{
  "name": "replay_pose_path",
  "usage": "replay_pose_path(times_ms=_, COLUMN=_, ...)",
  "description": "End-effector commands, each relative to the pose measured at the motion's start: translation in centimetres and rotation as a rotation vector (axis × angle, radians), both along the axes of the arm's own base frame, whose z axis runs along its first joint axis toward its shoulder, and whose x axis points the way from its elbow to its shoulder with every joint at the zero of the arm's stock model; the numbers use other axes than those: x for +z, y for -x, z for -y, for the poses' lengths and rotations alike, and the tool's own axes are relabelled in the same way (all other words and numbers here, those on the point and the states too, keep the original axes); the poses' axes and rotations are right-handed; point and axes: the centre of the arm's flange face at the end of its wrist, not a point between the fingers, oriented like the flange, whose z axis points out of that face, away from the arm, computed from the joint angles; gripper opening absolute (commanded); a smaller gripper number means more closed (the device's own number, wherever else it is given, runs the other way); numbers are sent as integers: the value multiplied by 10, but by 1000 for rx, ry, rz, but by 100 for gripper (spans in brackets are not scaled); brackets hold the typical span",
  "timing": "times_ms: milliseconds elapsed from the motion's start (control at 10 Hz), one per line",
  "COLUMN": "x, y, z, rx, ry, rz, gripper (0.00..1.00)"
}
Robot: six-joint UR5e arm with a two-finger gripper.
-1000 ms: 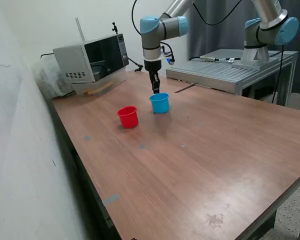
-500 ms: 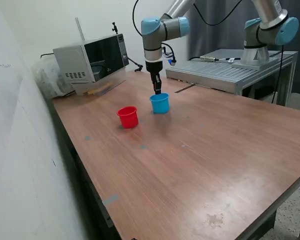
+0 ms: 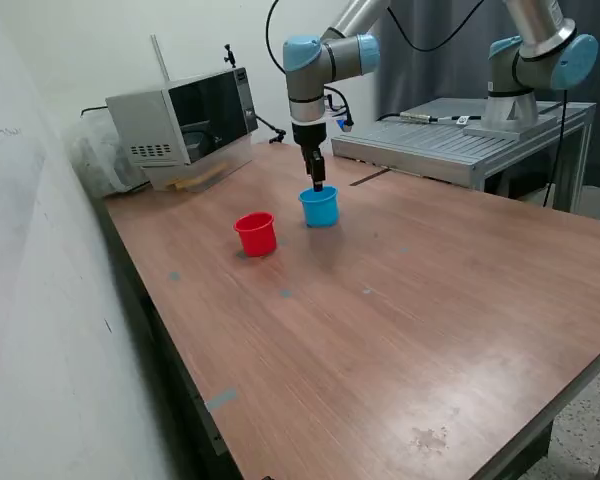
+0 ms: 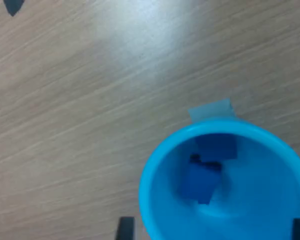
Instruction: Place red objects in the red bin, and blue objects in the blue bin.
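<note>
You are looking at a long brown table [image 3: 400, 320] with a smooth wood-grain top, taking up most of the exterior view. Near the upper middle of that frame, two small round tapered plastic cups are standing upright and apart: the red cup [image 3: 256, 234] toward the left and the light blue cup [image 3: 319, 206] just right of it. The gripper [image 3: 318, 184] is hanging straight down over the blue cup's rim, fingertips just above the opening.

In the wrist view the blue cup [image 4: 225, 185] is filling the lower right, its far side cut off by the frame edge. Inside it two dark blue cubes [image 4: 202, 182] are lying, touching, one partly over the other; their edges are blurring together. A pale scrap of tape [image 4: 210, 110] is showing on the table beside the rim.

Only two dark fingertip [image 4: 124, 227] slivers are showing at the lower edge, set wide, either side of the cup, nothing between them: the gripper is standing open and empty. You cannot see into the red cup. A grey boxy microwave [image 3: 180, 120] is sitting at the upper left.
</note>
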Motion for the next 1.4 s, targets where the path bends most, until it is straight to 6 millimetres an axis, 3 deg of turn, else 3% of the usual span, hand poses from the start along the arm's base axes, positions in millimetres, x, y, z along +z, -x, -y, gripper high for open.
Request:
replay_pose_path(times_ms=0, x=6, y=-2, z=-1, rx=-1, ry=-1, rz=-7, gripper=100)
replay_pose_path(times_ms=100, x=38, y=-20, z=3, rx=2, ry=-6, rz=-38, gripper=100)
replay_pose_path(times_ms=200, x=86, y=-44, z=10, rx=7, ry=-23, rz=-97, gripper=100)
replay_pose_path(times_ms=300, x=134, y=-85, z=26, rx=45, ry=-20, rz=-88, gripper=100)
replay_pose_path(times_ms=400, x=168, y=-125, z=60, rx=106, ry=10, rz=23, gripper=100)
replay_pose_path(times_ms=700, x=255, y=-241, z=117, rx=184, ry=38, rz=172, gripper=100)
replay_pose_path(times_ms=800, x=264, y=-288, z=130, rx=206, ry=72, rz=360, gripper=100)
replay_pose_path(times_ms=900, x=255, y=-312, z=132, rx=198, ry=101, rz=522, gripper=100)
replay_pose_path(times_ms=1000, x=249, y=-324, z=133, rx=198, ry=117, rz=608, gripper=100)
replay_pose_path(times_ms=1300, x=251, y=-319, z=128, rx=186, ry=123, rz=605, gripper=100)
